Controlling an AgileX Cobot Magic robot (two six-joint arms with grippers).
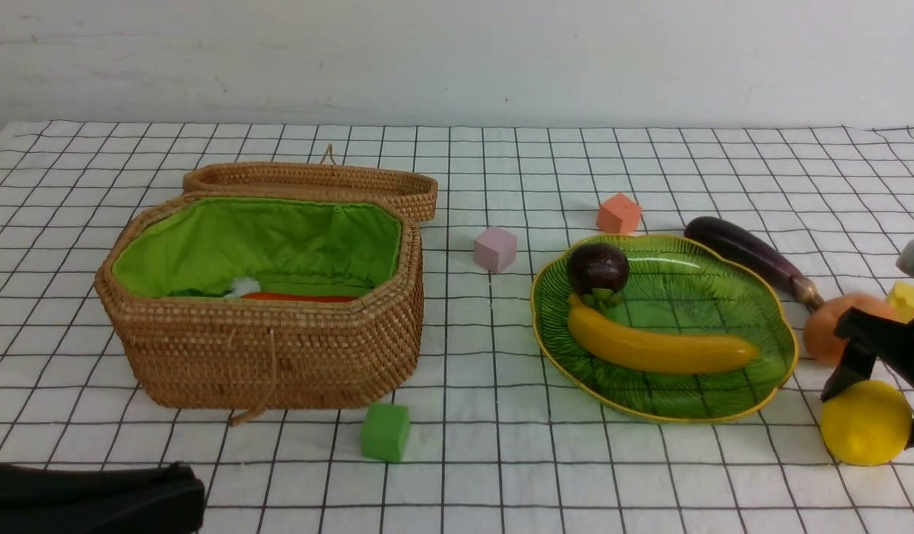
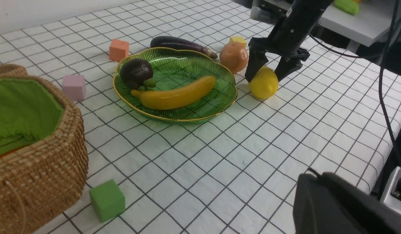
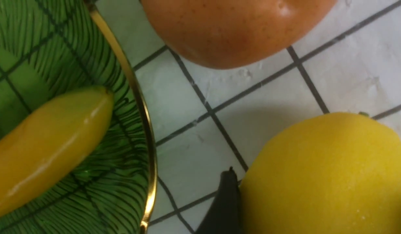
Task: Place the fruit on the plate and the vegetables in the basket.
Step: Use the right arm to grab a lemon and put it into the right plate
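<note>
The green plate [image 1: 768, 311] holds the banana [image 1: 660, 348] and the mangosteen [image 1: 597, 268]. The lemon [image 1: 864, 423] sits on the cloth right of the plate. My right gripper [image 1: 875, 411] straddles the lemon from above, its fingers [image 2: 252, 66] open on both sides. The potato [image 1: 827, 326] and the eggplant [image 1: 753, 252] lie behind it. The wicker basket [image 1: 271, 356] at left holds the carrot [image 1: 297, 297]. My left gripper [image 1: 93, 497] is high at the near left, shut and empty.
A green cube [image 1: 385, 432] lies in front of the basket. A pink cube [image 1: 494, 248] lies left of the plate and an orange cube [image 1: 618, 213] behind it, and a yellow cube [image 1: 909, 298] lies by the potato. The basket lid [image 1: 316, 182] lies open behind.
</note>
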